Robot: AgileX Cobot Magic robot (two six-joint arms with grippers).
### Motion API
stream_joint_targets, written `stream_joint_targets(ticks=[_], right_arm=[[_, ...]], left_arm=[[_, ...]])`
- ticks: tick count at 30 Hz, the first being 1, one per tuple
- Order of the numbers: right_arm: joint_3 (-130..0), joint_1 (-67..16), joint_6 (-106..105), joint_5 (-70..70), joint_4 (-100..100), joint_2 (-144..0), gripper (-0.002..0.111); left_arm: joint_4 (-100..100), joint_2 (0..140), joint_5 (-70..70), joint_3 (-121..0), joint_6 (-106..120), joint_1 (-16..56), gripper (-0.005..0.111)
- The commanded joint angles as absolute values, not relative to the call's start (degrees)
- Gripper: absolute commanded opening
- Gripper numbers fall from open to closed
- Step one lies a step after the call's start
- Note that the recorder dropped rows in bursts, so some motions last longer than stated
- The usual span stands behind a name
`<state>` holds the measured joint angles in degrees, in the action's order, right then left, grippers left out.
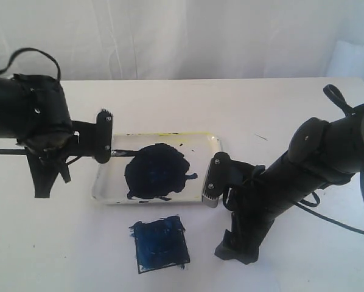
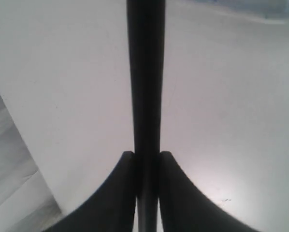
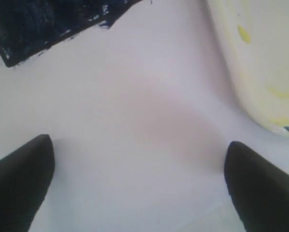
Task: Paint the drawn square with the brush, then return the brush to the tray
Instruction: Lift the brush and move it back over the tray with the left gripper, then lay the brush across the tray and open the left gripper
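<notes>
Two claws show. The left claw [image 1: 103, 145] is clenched on the brush [image 2: 145, 72], held level above the left rim of the tray [image 1: 209, 141], tip toward the paint blob [image 1: 157, 171]. The right claw [image 3: 139, 164] is spread, holding nothing, low over the counter [image 1: 261, 109] beside the tray. The drawn square [image 1: 161, 244] looks filled blue. Thin, light and stiff, the brush may swivel; mid-handle seems best, clear of the wet tip.

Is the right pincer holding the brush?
No, the right pincer is open and empty; the brush sits clamped in the left pincer.
</notes>
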<state>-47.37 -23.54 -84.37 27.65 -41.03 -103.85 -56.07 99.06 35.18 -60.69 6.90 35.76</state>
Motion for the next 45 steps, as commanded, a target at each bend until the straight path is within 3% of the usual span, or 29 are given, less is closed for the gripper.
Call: stream_joint_targets(ticks=[1,8,16,34,36,45], right_arm=[[-46.2,-23.5,-84.1,25.6,-38.8,-104.8,0.089],[-46.2,-23.5,-84.1,25.5,-38.9,-104.8,0.089],[-46.2,-23.5,-84.1,25.5,-38.9,-104.8,0.089],[-46.2,-23.5,-84.1,25.4,-38.8,-104.8,0.089],[-46.2,-23.5,-84.1,25.4,-38.8,-104.8,0.089],[-46.2,-23.5,-84.1,25.1,-38.8,-104.8,0.089]], left_arm=[[-67.1,104.0,37.7,-60.7,5.1,35.4,0.000],[-76.1,108.2,35.4,-65.4,-9.3,35.4,0.000],[-75.5,110.3,28.0,-66.7,-9.0,35.5,0.000],[-72.0,112.6,28.8,-66.7,-2.6,35.5,0.000],[-72.0,112.6,28.8,-66.7,-2.6,35.5,0.005],[-71.1,112.6,26.3,-66.7,-2.7,35.5,0.052]])
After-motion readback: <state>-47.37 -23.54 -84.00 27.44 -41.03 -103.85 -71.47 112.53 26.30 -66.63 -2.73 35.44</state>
